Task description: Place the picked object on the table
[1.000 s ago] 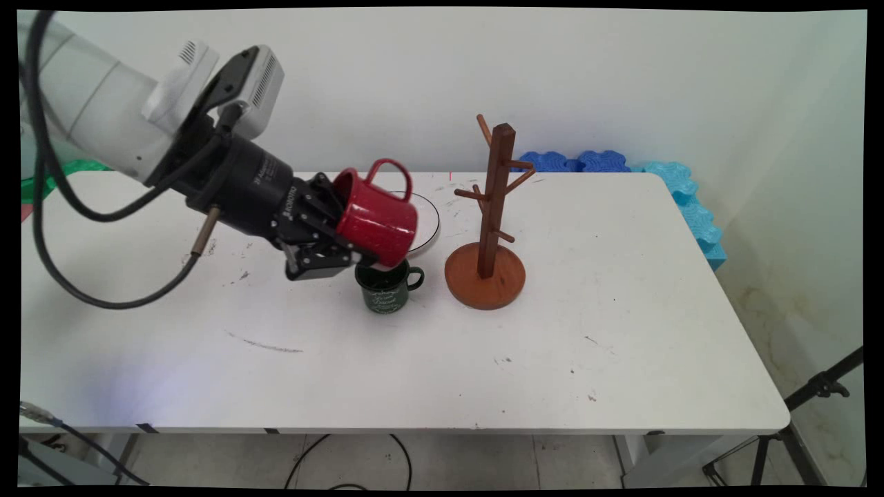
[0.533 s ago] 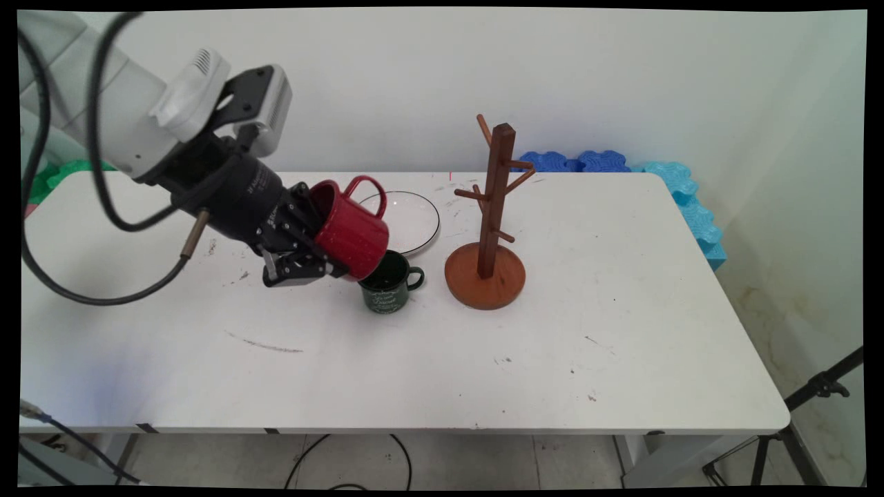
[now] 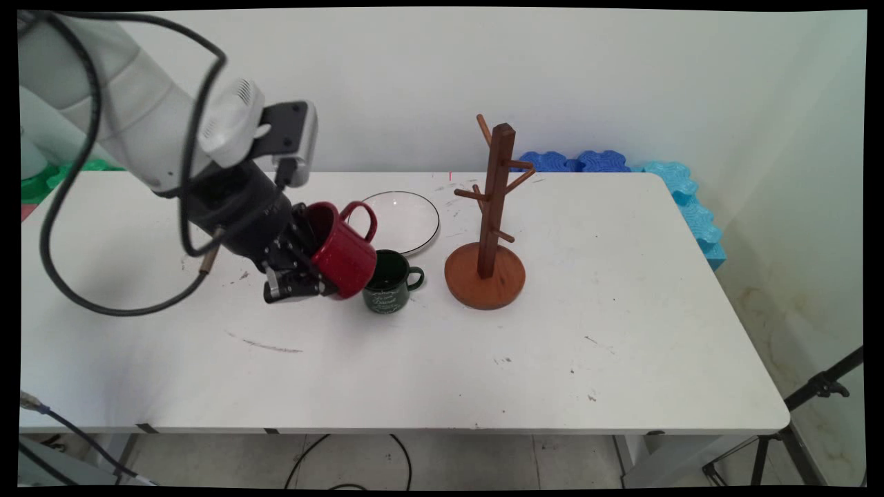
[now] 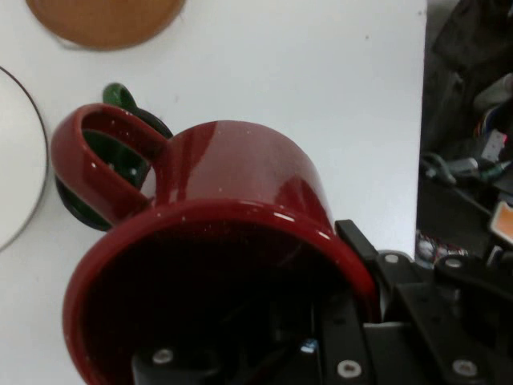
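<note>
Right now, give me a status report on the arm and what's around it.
Gripper shut on red mug, mug tilted, one finger inside. Green mug right beside it. Plate behind, wooden mug tree farther right.

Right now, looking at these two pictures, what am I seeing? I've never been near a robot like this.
You are seeing a white robot arm whose black two-finger gripper acts as its hand. The wide picture comes from a fixed camera above the white table; the close picture comes from a camera on the hand itself, looking along the fingers. The gripper is clamped on the rim of a red mug, holding it tilted above the table. Just beside it a dark green mug stands upright. Behind them lies a white plate, and to the right stands a wooden mug tree, with nothing hanging on it.
</note>
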{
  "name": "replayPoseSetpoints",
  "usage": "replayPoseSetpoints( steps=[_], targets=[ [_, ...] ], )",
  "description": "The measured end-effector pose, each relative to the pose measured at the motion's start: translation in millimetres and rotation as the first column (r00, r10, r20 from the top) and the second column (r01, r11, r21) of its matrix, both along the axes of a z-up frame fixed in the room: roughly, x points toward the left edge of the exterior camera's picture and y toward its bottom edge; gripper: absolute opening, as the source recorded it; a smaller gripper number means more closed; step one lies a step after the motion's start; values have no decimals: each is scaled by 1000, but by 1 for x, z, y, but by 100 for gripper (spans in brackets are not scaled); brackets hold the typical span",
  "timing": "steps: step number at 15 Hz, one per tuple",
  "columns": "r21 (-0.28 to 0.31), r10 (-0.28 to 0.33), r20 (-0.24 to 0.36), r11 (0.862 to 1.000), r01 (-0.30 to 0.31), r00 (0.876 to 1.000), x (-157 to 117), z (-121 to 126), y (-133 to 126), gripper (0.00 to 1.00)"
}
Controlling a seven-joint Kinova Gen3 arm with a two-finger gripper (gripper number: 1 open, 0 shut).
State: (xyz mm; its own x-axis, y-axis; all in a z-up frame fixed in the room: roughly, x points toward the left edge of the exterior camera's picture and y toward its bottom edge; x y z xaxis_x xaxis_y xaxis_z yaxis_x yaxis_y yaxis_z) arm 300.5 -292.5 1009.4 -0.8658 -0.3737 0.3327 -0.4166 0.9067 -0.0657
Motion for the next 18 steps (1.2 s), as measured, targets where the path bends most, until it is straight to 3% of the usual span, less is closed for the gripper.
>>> replayPoseSetpoints(
  steps=[9, 18],
  targets=[
    [87, -2, 87, 996, -6, 996, -34, -46, -11, 0],
    [123, 38, 84, 991, -48, 996, -77, -103, -38, 0]
  ],
)
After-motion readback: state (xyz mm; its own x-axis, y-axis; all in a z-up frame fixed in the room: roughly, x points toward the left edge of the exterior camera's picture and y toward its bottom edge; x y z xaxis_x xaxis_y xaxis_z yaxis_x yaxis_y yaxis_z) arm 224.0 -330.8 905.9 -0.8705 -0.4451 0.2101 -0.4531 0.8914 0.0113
